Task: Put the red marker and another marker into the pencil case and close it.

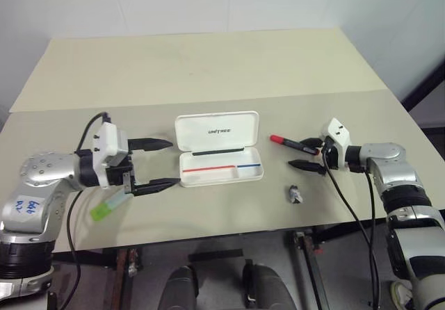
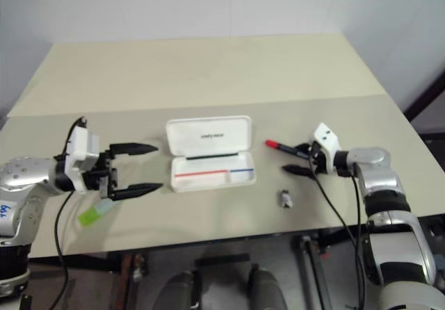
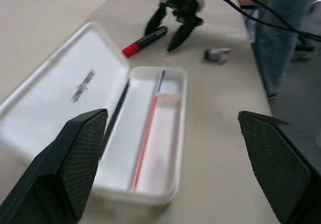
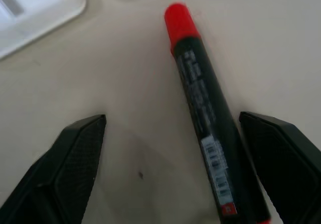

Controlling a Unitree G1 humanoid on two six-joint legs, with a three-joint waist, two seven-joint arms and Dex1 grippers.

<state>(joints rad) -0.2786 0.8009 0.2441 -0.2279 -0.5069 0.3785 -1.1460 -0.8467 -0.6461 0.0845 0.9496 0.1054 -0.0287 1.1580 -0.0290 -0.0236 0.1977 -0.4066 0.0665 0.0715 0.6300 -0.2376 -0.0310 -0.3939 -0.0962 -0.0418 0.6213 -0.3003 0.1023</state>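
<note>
The white pencil case [image 1: 215,131] lies open mid-table, its lid flat behind the tray with red and blue stripes. To its right lies the red marker [image 1: 286,141], red cap toward the case. My right gripper [image 1: 302,153] is open and low over the table, and the marker's black barrel [image 4: 200,103] lies between its fingers, untouched. Hovering left of the case, my left gripper [image 1: 172,162] is open and empty and points at the case's tray [image 3: 150,148]. The pale green marker [image 1: 108,207] lies on the table under my left hand.
A small grey lump [image 1: 296,195] sits near the table's front edge, right of the case. The table's front edge [image 1: 208,230] runs close below the green marker and the lump. A person's legs [image 3: 281,38] show beyond the table.
</note>
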